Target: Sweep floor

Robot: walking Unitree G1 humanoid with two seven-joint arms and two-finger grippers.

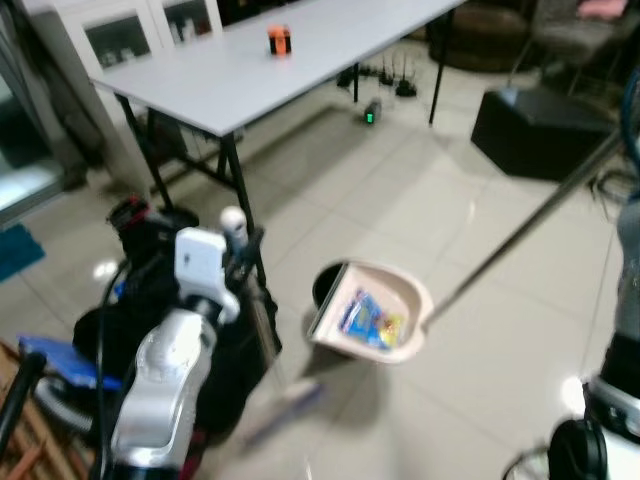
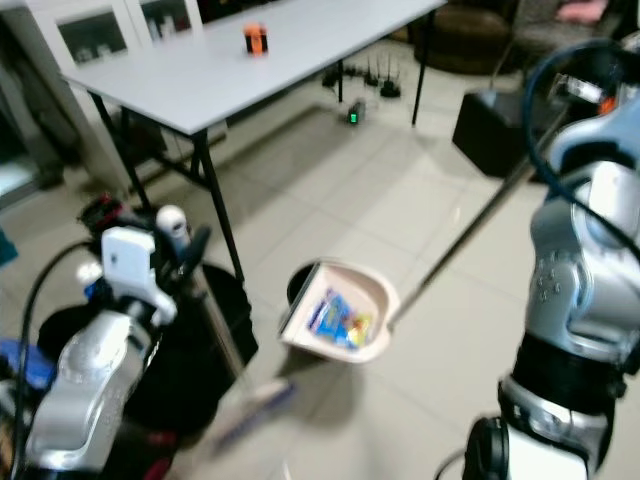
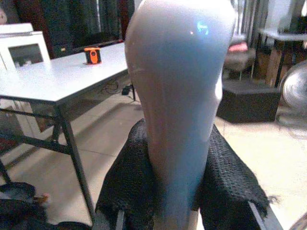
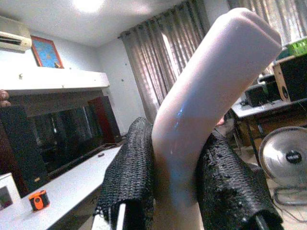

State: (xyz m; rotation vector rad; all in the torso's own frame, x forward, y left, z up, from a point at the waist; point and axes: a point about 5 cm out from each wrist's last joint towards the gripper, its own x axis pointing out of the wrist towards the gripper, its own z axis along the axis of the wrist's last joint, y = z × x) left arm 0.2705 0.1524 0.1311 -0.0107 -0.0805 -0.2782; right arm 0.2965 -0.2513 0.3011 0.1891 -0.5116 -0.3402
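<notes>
My left gripper [image 1: 238,255] is shut on the white broom handle [image 1: 233,222], low at the left; in the left wrist view the black fingers [image 3: 127,182] clamp that handle [image 3: 177,96]. The broom head [image 1: 290,398] is a blur on the floor tiles. A beige dustpan [image 1: 400,300] holds blue and yellow wrappers [image 1: 370,320] and hangs tilted over a small black bin [image 1: 327,282]. Its long grey pole [image 1: 520,225] runs up to the right. My right gripper [image 4: 177,132] is shut on the pole's pale end [image 4: 211,86].
A grey folding table [image 1: 250,75] stands ahead on the left with an orange object [image 1: 279,40] on it. A black bag [image 1: 160,330] sits by my left arm. A black box [image 1: 540,130] lies at the far right, cables and chargers [image 1: 385,80] under the table.
</notes>
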